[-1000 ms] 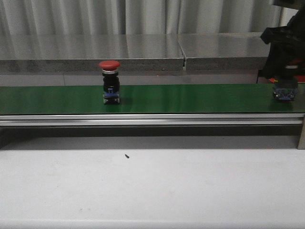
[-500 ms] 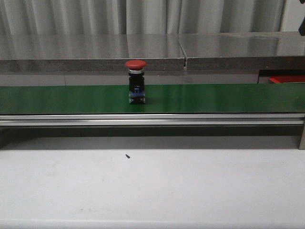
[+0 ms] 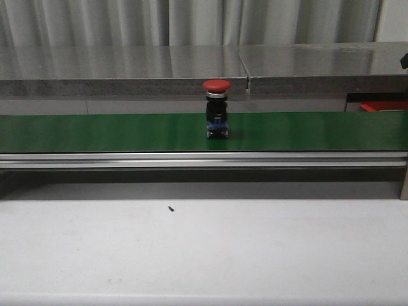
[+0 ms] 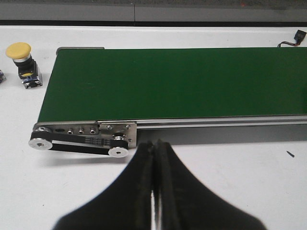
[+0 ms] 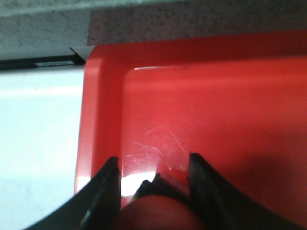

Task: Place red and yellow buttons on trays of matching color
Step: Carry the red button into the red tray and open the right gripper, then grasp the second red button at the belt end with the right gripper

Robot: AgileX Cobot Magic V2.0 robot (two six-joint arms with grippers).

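while the yellow button (image 4: 21,64) stands upright on the white surface (image 4: 57,191) just off the left end of the green conveyor belt (image 4: 182,84), the left gripper (image 4: 156,153) hangs above the near side of that surface with its black fingers (image 4: 144,165) pressed flat together, nothing between them. further along, a red button (image 3: 217,108) stands upright on the belt near its middle, mushroom cap up, blue base down. over on the right, behind the belt's far end, lies the red tray (image 5: 216,110); the right gripper (image 5: 152,175) hovers over its corner, fingers (image 5: 108,184) pinching a second red button (image 5: 158,211) whose cap fills the gap, held clear above the scuffed tray floor
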